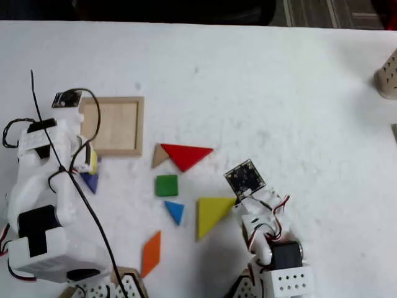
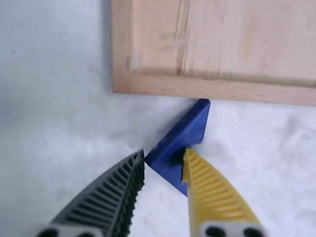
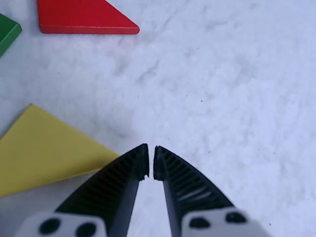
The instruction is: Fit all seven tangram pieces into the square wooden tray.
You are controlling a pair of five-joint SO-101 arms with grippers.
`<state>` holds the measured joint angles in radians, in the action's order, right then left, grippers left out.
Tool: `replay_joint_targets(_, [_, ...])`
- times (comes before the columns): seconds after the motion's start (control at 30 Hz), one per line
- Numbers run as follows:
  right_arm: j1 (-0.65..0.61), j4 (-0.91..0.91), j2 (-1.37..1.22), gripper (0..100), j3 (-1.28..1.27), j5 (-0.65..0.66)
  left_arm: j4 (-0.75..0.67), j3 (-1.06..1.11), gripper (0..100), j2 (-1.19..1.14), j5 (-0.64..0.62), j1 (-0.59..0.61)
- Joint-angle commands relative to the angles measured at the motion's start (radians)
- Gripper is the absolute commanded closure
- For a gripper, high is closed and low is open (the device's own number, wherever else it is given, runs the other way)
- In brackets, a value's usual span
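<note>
Nearest the arm bases, on the white table (image 1: 279,93), an orange parallelogram (image 1: 151,252) lay flat between the two arms. Just beyond it, the right gripper (image 3: 150,160) sat low over the table beside one corner of the large yellow triangle (image 3: 44,153). Its two black fingers were pressed almost together, with a sliver of gap at the tips and nothing between them. A small blue triangle (image 1: 175,211) lay just to the left of the yellow piece, near it but apart. A green square (image 1: 166,185) lay just beyond the blue one. Level with the square, on the left side, the left gripper (image 2: 164,157) pinched a dark blue triangle (image 2: 190,126). The black finger (image 2: 118,192) stood at one corner of the piece and the yellow finger (image 2: 212,192) bore on its other side. The piece looked tilted, not flat. Its far corner reached the near outer rim of the square wooden tray (image 2: 207,89), and the whole piece was outside the tray. Farther out, mid-table, a large red triangle (image 1: 186,155) lay flat with a tan triangle (image 1: 159,156) touching its left side. The tray lay flat beyond the left gripper, showing a pale wood floor. All seven pieces were outside it, six of them on the table. At the far right edge stood a beige object with holes (image 1: 388,77), too cropped to identify.
</note>
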<state>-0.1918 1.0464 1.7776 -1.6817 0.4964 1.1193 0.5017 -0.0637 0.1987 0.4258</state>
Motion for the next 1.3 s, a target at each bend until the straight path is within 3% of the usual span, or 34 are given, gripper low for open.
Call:
replay_joint_targets(0.0, [0.015,0.010,0.012,97.5,-0.009,0.014,0.015,-0.046,86,0.008,-0.014,-0.035])
replay_joint_targets(0.4, [0.015,0.010,0.012,97.5,-0.009,0.014,0.144,-0.098,86,0.010,-0.063,-0.137])
replay_joint_targets(0.67, [0.015,0.010,0.012,97.5,-0.009,0.014,0.150,-0.084,86,0.001,-0.097,-0.196])
replay_joint_targets(1.07, [0.038,0.008,0.012,97.5,-0.009,0.014,0.115,0.003,87,0.001,-0.098,-0.193])
replay_joint_targets(1.2, [0.038,0.008,0.012,97.5,-0.009,0.014,0.008,0.066,99,-0.001,-0.098,-0.193])
replay_joint_targets(1.27, [0.038,0.008,0.012,97.5,-0.009,0.014,-0.015,0.087,97,-0.001,-0.098,-0.193])
